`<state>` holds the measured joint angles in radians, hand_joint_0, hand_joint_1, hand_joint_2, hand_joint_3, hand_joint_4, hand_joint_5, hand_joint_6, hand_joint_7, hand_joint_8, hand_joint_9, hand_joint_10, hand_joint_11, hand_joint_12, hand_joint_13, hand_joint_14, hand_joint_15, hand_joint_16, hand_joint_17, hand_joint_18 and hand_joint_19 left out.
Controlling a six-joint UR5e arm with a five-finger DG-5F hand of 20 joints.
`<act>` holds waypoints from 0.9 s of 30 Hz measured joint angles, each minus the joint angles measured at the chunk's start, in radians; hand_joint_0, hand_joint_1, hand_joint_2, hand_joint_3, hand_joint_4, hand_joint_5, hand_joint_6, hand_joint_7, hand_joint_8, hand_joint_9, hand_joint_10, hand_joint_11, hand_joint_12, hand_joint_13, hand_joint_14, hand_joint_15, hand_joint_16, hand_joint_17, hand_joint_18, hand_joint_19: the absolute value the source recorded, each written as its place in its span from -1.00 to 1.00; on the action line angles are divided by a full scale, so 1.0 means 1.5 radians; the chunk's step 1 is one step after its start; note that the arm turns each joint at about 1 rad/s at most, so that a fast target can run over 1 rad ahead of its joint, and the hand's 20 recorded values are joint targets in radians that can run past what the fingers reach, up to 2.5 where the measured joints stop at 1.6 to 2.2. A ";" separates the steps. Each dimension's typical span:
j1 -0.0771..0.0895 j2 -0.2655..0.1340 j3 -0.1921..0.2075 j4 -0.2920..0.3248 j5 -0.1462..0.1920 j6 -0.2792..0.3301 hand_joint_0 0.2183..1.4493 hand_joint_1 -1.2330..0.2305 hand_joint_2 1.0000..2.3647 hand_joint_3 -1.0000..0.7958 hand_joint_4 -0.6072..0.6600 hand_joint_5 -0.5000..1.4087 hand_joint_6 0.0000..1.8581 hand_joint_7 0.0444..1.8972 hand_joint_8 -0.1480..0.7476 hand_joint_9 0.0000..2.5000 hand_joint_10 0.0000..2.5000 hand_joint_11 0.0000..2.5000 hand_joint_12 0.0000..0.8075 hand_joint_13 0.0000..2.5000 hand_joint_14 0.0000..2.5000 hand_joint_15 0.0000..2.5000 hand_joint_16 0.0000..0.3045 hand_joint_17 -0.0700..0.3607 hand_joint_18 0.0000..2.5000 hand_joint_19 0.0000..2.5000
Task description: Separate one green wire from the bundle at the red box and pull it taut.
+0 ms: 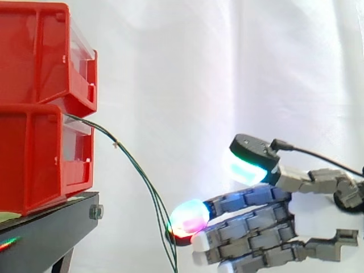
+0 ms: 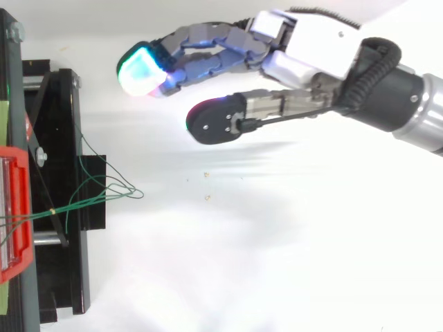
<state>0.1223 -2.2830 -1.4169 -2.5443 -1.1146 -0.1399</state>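
**Side view**
- Red bins point(image 1: 34, 153): two, stacked, on the left end of the black stand point(image 1: 51, 227).
- Green wires point(image 1: 136, 165): a thin bundle. It leaves the front of the bins where the upper bin sits on the lower. It hangs past the stand's right edge in a slack arc down to the bottom of the view. No strand is set apart and none is taut.
- Hand point(image 1: 256, 222): low at the right, fingers stretched toward the wires, thumb raised above them. It is released and carries nothing. The foremost fingertip point(image 1: 190, 218) looks just beside the lower wires; contact cannot be judged from this side.

**Top view**
- Green wires point(image 2: 104, 190): they run from the red bins at the stand's left edge, across the stand, to slack loops just past its right edge.
- Hand point(image 2: 304, 48): beyond the stand's upper right corner, well apart from the loops, so nothing is touched.

**Risks (judged)**
- The hand is offset sideways from the loops, so a straight reach would likely miss them.
- The strands lie close together and the pads are thick, so several may be caught at once.
- A thin slack wire may slip out when pulled.
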 measured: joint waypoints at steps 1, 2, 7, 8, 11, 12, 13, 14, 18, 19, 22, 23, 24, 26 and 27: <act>0.000 -0.007 0.007 0.001 -0.002 0.004 -0.52 -0.11 -0.99 -0.38 0.34 -0.67 -0.46 -0.24 -0.12 -0.49 -0.99 -0.83 -0.17 -0.65 -1.00 -0.89 -0.70 -0.20 -0.67 -0.72; 0.001 -0.016 0.015 0.002 -0.006 0.010 -0.52 -0.11 -0.99 -0.38 0.34 -0.67 -0.46 -0.24 -0.12 -0.49 -0.99 -0.83 -0.17 -0.65 -1.00 -0.90 -0.70 -0.20 -0.67 -0.72; 0.003 -0.040 0.035 0.006 -0.018 0.027 -0.52 -0.11 -0.99 -0.38 0.34 -0.67 -0.46 -0.24 -0.12 -0.49 -0.99 -0.83 -0.17 -0.65 -1.00 -0.89 -0.70 -0.20 -0.66 -0.71; 0.004 -0.044 0.039 0.008 -0.019 0.029 -0.52 -0.11 -0.99 -0.38 0.34 -0.67 -0.46 -0.24 -0.11 -0.49 -0.99 -0.83 -0.17 -0.65 -1.00 -0.89 -0.70 -0.20 -0.66 -0.71; 0.006 -0.058 0.052 0.016 -0.022 0.033 -0.52 -0.11 -0.99 -0.38 0.34 -0.67 -0.46 -0.24 -0.11 -0.48 -0.99 -0.82 -0.17 -0.65 -1.00 -0.89 -0.70 -0.20 -0.66 -0.71; 0.007 -0.062 0.056 0.019 -0.022 0.033 -0.52 -0.11 -0.99 -0.38 0.34 -0.67 -0.46 -0.24 -0.12 -0.48 -0.99 -0.82 -0.17 -0.64 -1.00 -0.89 -0.70 -0.20 -0.66 -0.71; 0.008 -0.066 0.058 0.021 -0.023 0.035 -0.52 -0.11 -0.99 -0.38 0.35 -0.67 -0.46 -0.23 -0.12 -0.48 -0.99 -0.82 -0.17 -0.64 -1.00 -0.89 -0.70 -0.20 -0.66 -0.71; 0.009 -0.070 0.061 0.024 -0.023 0.036 -0.52 -0.11 -0.99 -0.38 0.35 -0.67 -0.46 -0.22 -0.11 -0.48 -0.99 -0.82 -0.17 -0.64 -1.00 -0.89 -0.70 -0.20 -0.66 -0.71; 0.016 -0.074 0.065 0.028 -0.024 0.041 -0.51 -0.13 -0.99 -0.38 0.36 -0.66 -0.46 -0.18 -0.12 -0.47 -0.99 -0.81 -0.17 -0.62 -1.00 -0.87 -0.70 -0.21 -0.64 -0.71; 0.017 -0.075 0.067 0.027 -0.024 0.042 -0.51 -0.13 -0.99 -0.38 0.36 -0.66 -0.46 -0.18 -0.11 -0.46 -0.99 -0.81 -0.17 -0.62 -1.00 -0.87 -0.71 -0.21 -0.64 -0.70; 0.022 -0.075 0.079 0.020 -0.024 0.041 -0.50 -0.16 -0.99 -0.39 0.37 -0.65 -0.46 -0.15 -0.12 -0.46 -0.99 -0.80 -0.18 -0.62 -1.00 -0.87 -0.71 -0.21 -0.62 -0.70; 0.023 -0.075 0.083 0.016 -0.024 0.040 -0.50 -0.16 -0.99 -0.39 0.38 -0.65 -0.46 -0.14 -0.12 -0.46 -0.99 -0.81 -0.18 -0.61 -1.00 -0.87 -0.71 -0.21 -0.62 -0.70; 0.025 -0.075 0.085 0.014 -0.024 0.039 -0.49 -0.18 -0.99 -0.39 0.37 -0.65 -0.46 -0.12 -0.12 -0.46 -0.99 -0.80 -0.18 -0.61 -0.99 -0.87 -0.71 -0.21 -0.62 -0.70; 0.028 -0.075 0.089 0.010 -0.024 0.036 -0.48 -0.21 -0.99 -0.40 0.37 -0.64 -0.46 -0.09 -0.13 -0.45 -0.99 -0.79 -0.18 -0.60 -1.00 -0.87 -0.71 -0.21 -0.62 -0.69; 0.030 -0.075 0.090 0.009 -0.024 0.034 -0.47 -0.25 -1.00 -0.42 0.38 -0.64 -0.46 -0.06 -0.12 -0.45 -0.99 -0.79 -0.18 -0.60 -0.99 -0.87 -0.71 -0.21 -0.61 -0.69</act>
<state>0.1678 -2.3959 -1.2821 -2.5309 -1.1505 -0.0881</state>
